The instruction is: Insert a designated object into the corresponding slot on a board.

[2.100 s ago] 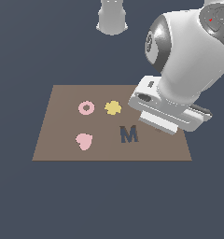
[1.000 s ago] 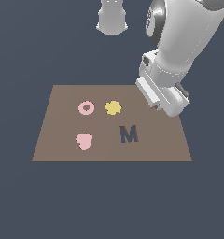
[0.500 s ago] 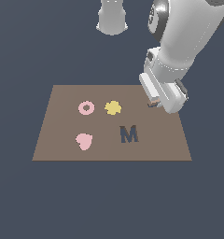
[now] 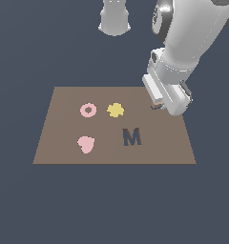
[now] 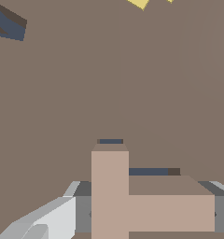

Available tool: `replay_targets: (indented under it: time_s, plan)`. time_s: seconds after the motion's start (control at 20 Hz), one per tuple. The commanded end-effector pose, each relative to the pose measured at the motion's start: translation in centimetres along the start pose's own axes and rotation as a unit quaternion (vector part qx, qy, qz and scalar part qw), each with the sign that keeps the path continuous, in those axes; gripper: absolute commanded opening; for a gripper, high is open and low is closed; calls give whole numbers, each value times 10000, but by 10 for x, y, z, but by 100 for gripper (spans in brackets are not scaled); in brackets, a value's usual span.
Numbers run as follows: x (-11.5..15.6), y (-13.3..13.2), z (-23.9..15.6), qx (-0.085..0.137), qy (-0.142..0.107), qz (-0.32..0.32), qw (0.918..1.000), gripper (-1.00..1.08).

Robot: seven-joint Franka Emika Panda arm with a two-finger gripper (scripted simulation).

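Insertion step: hand (image 5: 146, 214) clamps T block (image 5: 132, 205) directly above slot (image 5: 149, 172) on board (image 4: 64, 143). Next, lower straight, keeping outlines aligned.

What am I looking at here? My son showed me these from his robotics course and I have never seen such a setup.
These are computer-simulated pictures of one white robot arm working over a brown board. The wider picture comes from a camera standing off the arm. The close one comes from a camera on the arm's wrist, looking down past its fingers. On the board lie a pink ring, a yellow flower, a pink heart and a dark letter M. The fingers are closed on a tan T-shaped block, held low over the board. Dark edges peeking out beside it are probably the matching hole it belongs in.
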State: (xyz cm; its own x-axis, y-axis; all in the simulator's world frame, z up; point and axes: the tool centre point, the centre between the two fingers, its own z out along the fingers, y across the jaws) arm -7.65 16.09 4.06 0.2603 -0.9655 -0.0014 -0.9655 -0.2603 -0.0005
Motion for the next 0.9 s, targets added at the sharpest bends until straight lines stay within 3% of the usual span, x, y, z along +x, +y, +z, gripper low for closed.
replay_targets:
  time_s: [0.0,0.35,0.4,0.85]
  plan:
    - [0,0,0,0,0,-1,10000,-100]
    - [0,0,10,-4,-3,-12,10000,-100]
    - [0,0,10,-4,-3,-12,10000,100]
    - [0,0,10,-4,-3,-12,10000,100]
